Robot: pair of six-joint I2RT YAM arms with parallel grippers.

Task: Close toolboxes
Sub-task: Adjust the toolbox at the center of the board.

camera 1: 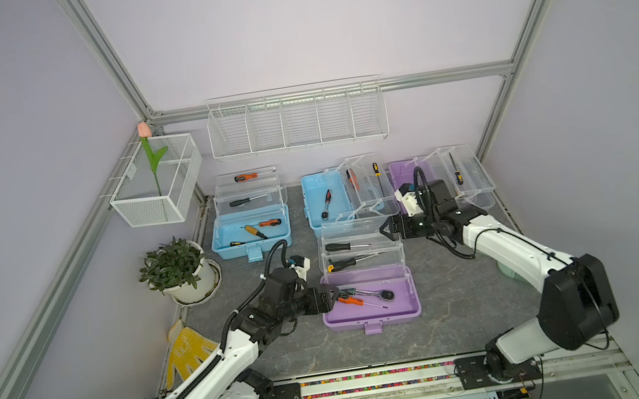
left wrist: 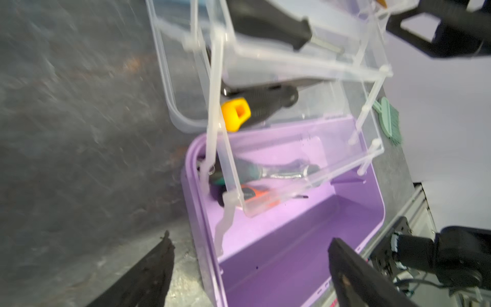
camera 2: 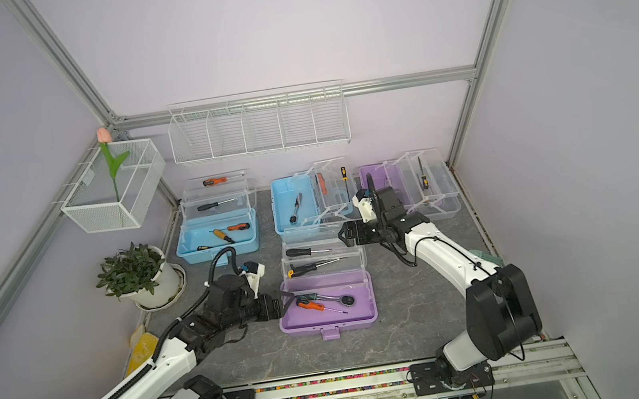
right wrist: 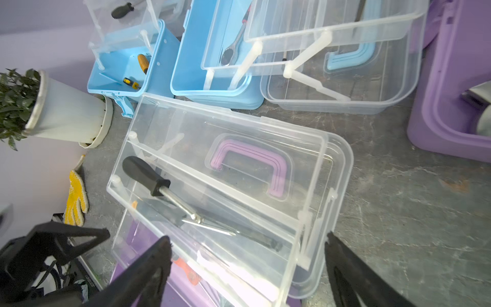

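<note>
**Assessor:** Where does the work stand?

**Inspector:** All four toolboxes stand open on the surface (camera 1: 449, 309). The front purple toolbox (camera 1: 402, 303) sits at centre. A blue toolbox (camera 1: 220, 245) is at 10 o'clock, a second blue toolbox (camera 1: 312, 189) at 12 and a second purple toolbox (camera 1: 400, 173) at 2. The front box's clear trays (camera 1: 398, 255) are raised toward 12 o'clock.

**Assessor:** And the grippers?

**Inspector:** Both are released and grasp nothing. The left gripper (camera 1: 332, 296) straddles the front box's 9 o'clock rim. The right gripper (camera 1: 387, 230) sits just beside the trays' 2 o'clock corner.

**Assessor:** Hazards?

**Inspector:** Three, in my judgement.
- One left finger (left wrist: 353, 271) reaches inside the rim. It could be pinched, or it could block the trays as they fold down.
- A push at one corner alone could twist the linkage or slide the light box.
- The loose screwdrivers (camera 1: 347, 246) in the trays could roll, and the ratchet (camera 1: 376, 293) below could foul the closing.
</note>
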